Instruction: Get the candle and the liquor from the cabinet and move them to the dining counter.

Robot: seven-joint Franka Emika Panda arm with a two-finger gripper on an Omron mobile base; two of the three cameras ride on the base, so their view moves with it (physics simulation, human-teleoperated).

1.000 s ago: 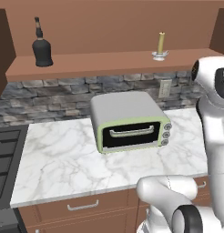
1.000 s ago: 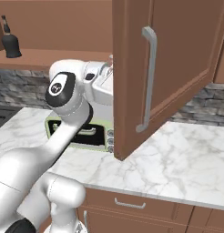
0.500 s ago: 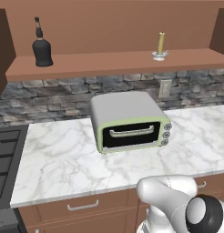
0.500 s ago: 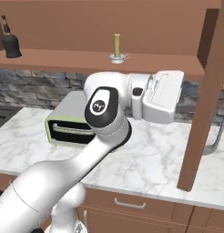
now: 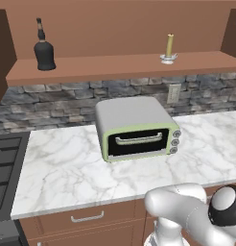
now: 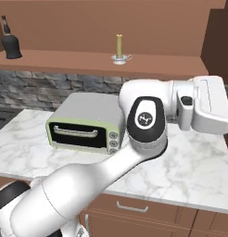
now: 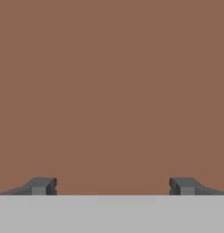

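Observation:
The cabinet stands open, and its wooden shelf (image 5: 120,65) runs across above the stone wall. The black liquor (image 5: 44,48) bottle is upright at the shelf's left end and shows again in the right base view (image 6: 10,41). The pale-yellow candle (image 5: 169,48) on its small silver dish stands toward the right (image 6: 119,48). My white hand (image 6: 208,104) hangs below shelf level, well to the right of the candle. In the hand view my gripper (image 7: 112,186) is open, facing a flat brown surface with nothing between the fingertips (image 7: 41,185). The dining counter is out of view.
A grey-and-green toaster oven (image 5: 136,127) sits on the marble worktop (image 5: 62,168) under the shelf. A stove edge (image 5: 5,163) is at the left. The swung-out cabinet door (image 6: 220,41) is at the far right. Brown drawers (image 5: 86,218) lie below the worktop.
The cabinet door has swung from the middle of the right base view out to its far right edge. My hand has followed it rightward, and the forearm no longer stands at the right edge of the left base view.

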